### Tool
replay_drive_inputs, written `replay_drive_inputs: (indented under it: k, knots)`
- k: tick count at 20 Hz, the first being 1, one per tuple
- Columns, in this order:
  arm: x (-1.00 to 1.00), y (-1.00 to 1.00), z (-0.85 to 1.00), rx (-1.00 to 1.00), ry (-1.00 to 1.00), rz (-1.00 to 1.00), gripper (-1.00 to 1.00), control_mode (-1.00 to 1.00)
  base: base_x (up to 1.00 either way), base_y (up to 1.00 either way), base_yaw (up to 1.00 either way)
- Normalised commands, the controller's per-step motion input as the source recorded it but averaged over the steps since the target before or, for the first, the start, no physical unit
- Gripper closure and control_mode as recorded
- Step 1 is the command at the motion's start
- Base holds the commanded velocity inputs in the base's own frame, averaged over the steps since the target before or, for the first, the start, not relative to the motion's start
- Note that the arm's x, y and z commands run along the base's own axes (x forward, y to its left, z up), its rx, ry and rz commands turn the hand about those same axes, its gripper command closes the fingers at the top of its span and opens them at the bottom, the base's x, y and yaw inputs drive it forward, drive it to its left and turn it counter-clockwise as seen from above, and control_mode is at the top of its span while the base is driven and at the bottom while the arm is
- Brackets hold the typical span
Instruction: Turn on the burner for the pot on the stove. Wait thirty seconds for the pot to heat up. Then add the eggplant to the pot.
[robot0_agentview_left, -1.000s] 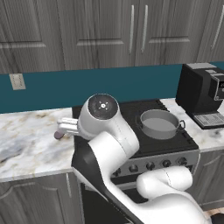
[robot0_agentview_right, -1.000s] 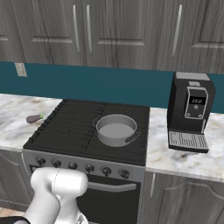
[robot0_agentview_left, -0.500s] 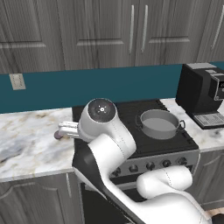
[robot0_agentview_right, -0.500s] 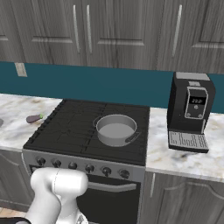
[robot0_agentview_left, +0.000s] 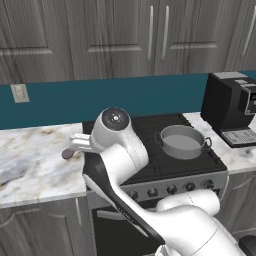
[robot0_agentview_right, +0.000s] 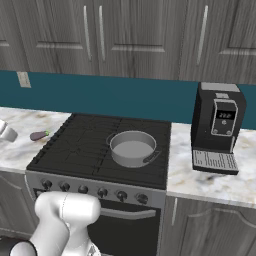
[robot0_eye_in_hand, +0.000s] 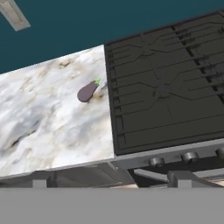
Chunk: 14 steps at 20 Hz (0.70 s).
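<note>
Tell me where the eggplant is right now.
The eggplant lies on the marble counter just left of the stove, apart from the pot; the hand view shows it near the cooktop's left edge.

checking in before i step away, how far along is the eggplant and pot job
Done: cannot tell whether the burner is lit; no flame shows under the pot on the stove. In hand: the arm reaches left over the marble counter toward the eggplant, nothing held. Left: grasp the eggplant and put it into the empty pot.
</note>
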Motion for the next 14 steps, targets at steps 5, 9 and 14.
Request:
replay_drive_inputs:
  k: [5, 9, 14]
  knots:
    - [0.39, 0.0, -0.19, 0.0, 0.04, 0.0, -1.0, -1.0, 0.0, 0.0, 0.0]
    - [0.36, 0.0, -0.21, 0.0, 0.06, 0.0, -1.0, -1.0, 0.0, 0.0, 0.0]
    - [0.36, 0.07, -0.2, 0.0, 0.07, 0.0, -1.0, -1.0, 0.0, 0.0, 0.0]
